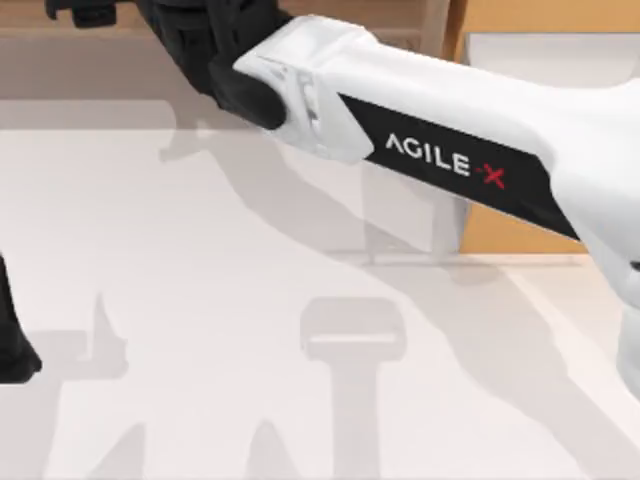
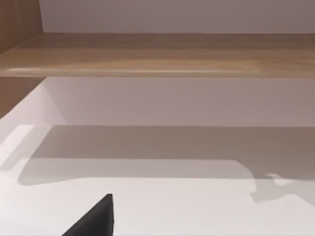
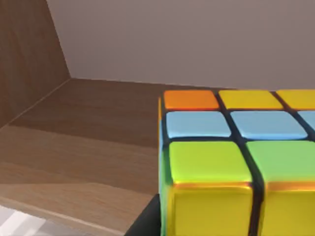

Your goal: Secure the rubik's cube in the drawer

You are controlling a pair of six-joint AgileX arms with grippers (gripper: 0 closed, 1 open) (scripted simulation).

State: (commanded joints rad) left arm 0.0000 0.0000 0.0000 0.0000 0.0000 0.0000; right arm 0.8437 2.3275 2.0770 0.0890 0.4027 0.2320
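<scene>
One rubik's cube (image 3: 236, 162) fills the near field of my right wrist view, held in my right gripper above the brown wooden shelf (image 3: 83, 147); orange, yellow, blue and green squares show. One drawer (image 1: 530, 130), orange-tan with a white interior, stands at the bench's (image 1: 200, 300) far right, its contents hidden by my right arm (image 1: 450, 160), which reaches toward the far shelf. My right jaws are closed on the cube. My left arm (image 1: 15, 345) sits at the bench's left edge.

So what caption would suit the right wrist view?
Rubik's cube seen close up over a brown wooden shelf.
</scene>
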